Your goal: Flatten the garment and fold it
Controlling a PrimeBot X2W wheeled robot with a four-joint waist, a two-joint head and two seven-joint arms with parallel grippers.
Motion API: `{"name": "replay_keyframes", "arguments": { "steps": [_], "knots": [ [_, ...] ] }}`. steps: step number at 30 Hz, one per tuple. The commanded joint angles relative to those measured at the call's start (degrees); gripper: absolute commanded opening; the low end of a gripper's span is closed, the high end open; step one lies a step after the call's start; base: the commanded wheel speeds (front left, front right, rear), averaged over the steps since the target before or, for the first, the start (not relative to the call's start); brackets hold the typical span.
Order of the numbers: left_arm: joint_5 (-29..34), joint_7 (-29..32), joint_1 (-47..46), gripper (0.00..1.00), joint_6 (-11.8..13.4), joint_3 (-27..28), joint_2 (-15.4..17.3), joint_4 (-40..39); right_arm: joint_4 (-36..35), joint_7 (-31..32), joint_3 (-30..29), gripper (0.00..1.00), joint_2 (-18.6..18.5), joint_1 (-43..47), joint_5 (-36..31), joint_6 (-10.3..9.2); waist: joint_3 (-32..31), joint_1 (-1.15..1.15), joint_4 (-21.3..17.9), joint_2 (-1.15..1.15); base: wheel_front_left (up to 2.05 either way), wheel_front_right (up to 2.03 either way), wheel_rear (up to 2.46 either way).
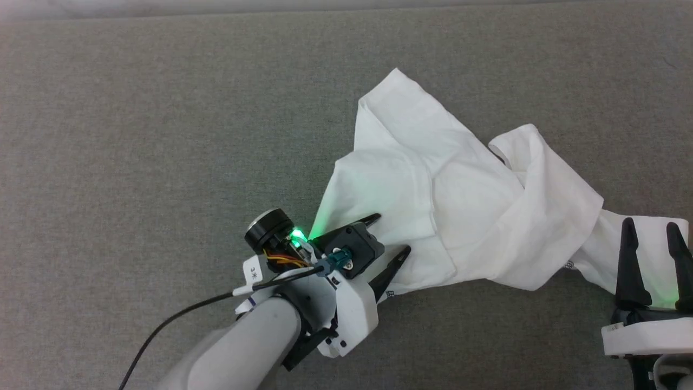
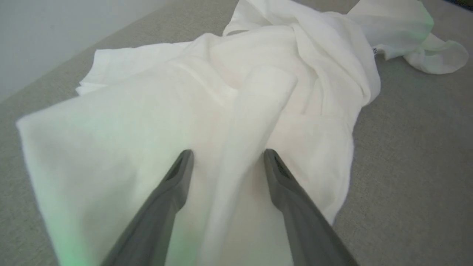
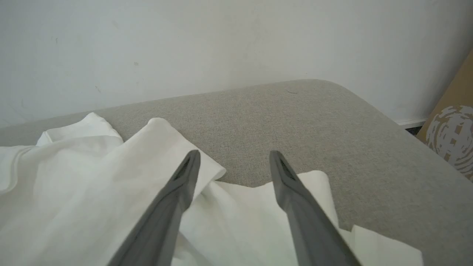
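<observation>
1. Two grippers show in our head view, both with fingers spread and holding nothing.
2. We see the garment (image 1: 433,200), a white thin shirt, lying crumpled on a grey fabric surface (image 1: 162,135), right of centre. One pointed corner reaches toward the far side, and a twisted part trails to the right.
3. Our left gripper (image 1: 392,233) sits at the shirt's near left edge, angled up and right. Its fingers are apart over the cloth, and in its wrist view a raised fold runs between them, unclamped.
4. Our right gripper (image 1: 650,222) stands at the lower right, fingers parted over the trailing end of the shirt, where a hem edge lies on the surface.
5. Left of the shirt we find wide bare surface. A bare strip also lies beyond its far corner.
6. From the right wrist we see the surface end in a rounded corner against a pale wall (image 3: 184,44), with a brown cardboard sheet (image 3: 451,129) just past that edge.
7. A black cable (image 1: 178,319) trails from the left wrist.
</observation>
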Motion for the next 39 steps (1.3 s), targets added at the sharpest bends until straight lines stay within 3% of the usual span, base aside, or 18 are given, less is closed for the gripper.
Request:
{"name": "replay_keyframes", "arguments": {
  "steps": [1, 2, 8, 12, 18, 24, 30, 34, 39],
  "knots": [
    [-0.5, -0.9, -1.1, 0.56, -0.4, -0.4, -0.2, 0.5, 0.1, -0.3, -0.1, 1.0, 0.1, -0.9, 0.0, -0.04, 0.1, -0.01, -0.1, 0.0, 0.0, 0.0, 0.0],
    [-0.8, -2.0, -1.4, 0.0, -0.4, -0.2, -0.6, 0.4, 0.2, -0.3, -0.3, 1.0, 0.1, -0.9, 0.0, -0.04, 0.0, -0.01, 0.0, 0.0, 0.0, 0.0, 0.0],
    [-3.6, -5.1, -2.2, 0.0, -0.1, 2.2, -1.2, -3.5, 0.9, -0.3, -0.9, 1.0, 0.1, -0.3, -0.2, -0.04, -2.5, -0.01, 1.1, 0.0, 0.0, 0.0, 0.0],
    [-8.6, -5.2, -2.5, 0.0, -0.1, 5.8, -1.0, -9.6, 1.5, -0.3, -0.9, 1.0, 0.1, 0.4, 0.3, -0.04, -4.8, -0.01, 1.9, 0.0, 0.0, 0.0, 0.0],
    [-17.0, -1.2, -8.2, 0.0, -0.2, 14.2, 3.8, -13.1, 1.7, -0.3, -0.2, 1.0, 0.1, 0.6, 0.5, -0.04, -5.3, -0.01, 2.0, 0.0, 0.0, 0.0, 0.0],
    [-19.3, 0.7, -18.0, 0.0, -0.3, 20.8, 10.6, -6.9, 0.7, -0.3, -0.1, 1.0, 0.1, -0.4, -0.1, -0.04, -0.6, -0.01, 0.6, 0.0, 0.0, 0.0, 0.0],
    [-13.6, -3.6, -25.8, 0.0, -0.3, 21.3, 17.8, 2.5, -0.6, -0.3, 0.1, 1.0, 0.1, -2.7, -0.7, -0.04, 6.0, -0.01, -1.2, 0.0, 0.0, 0.0, 0.0],
    [-12.2, -6.5, -27.4, 0.0, -0.4, 20.8, 19.1, 10.3, -1.0, -0.3, 0.7, 1.0, 0.1, -4.2, -0.9, -0.04, 9.2, -0.01, -2.4, 0.0, 0.0, 0.0, 0.0],
    [-12.8, -8.3, -27.2, 0.0, 0.2, 20.3, 17.6, 18.7, -1.3, -0.3, 0.9, 1.0, 0.1, -5.3, -1.2, -0.04, 11.4, -0.01, -2.9, 0.0, 0.0, 0.0, 0.0]
  ]
}}
